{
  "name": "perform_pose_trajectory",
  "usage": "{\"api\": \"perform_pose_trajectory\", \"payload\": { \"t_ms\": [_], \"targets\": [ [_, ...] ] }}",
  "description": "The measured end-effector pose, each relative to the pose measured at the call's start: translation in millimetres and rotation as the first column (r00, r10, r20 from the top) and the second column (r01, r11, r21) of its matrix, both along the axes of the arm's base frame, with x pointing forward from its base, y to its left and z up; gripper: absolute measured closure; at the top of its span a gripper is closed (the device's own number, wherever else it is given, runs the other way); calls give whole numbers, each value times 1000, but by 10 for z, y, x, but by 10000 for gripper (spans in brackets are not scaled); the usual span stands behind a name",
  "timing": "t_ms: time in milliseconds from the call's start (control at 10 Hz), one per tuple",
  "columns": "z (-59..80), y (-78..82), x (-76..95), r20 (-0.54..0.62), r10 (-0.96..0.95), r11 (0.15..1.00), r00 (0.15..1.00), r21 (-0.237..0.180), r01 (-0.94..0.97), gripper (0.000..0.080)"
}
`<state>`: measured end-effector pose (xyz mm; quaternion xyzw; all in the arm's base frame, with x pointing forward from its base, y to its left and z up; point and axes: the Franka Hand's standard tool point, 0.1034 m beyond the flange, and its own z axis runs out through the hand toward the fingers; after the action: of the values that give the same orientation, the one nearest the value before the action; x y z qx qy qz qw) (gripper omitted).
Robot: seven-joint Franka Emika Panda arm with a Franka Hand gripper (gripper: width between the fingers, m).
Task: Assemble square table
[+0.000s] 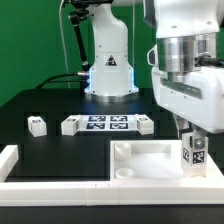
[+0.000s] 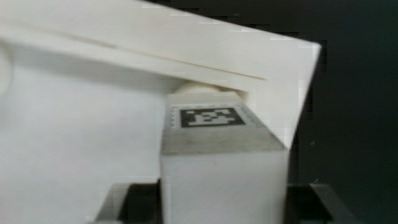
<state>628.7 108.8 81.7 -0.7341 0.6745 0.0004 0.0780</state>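
I count one panel (image 1: 135, 165), one marker board (image 1: 106, 123) and four legs (image 1: 37, 125): three beyond the panel, one leg (image 1: 192, 152) at its corner.

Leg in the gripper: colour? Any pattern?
White leg with a black-and-white square tag; wrist view shows it best.

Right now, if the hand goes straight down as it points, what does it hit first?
The leg clamped in the hand would meet the white square panel first, at its corner on the exterior view's right. Depth is unclear: it may already touch.
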Motion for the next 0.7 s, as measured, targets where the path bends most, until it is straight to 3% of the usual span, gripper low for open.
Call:
{"api": "perform_pose_trajectory", "payload": {
  "t_ms": [300, 500, 700],
  "targets": [
    [-11, 4, -9, 1, 6, 1000, 1000, 0, -6, 497],
    [-31, 70, -12, 12, 200, 979, 980, -29, -200, 181],
    [-31, 80, -19, 19, 388, 921, 922, -53, -387, 159]
  ]
}}
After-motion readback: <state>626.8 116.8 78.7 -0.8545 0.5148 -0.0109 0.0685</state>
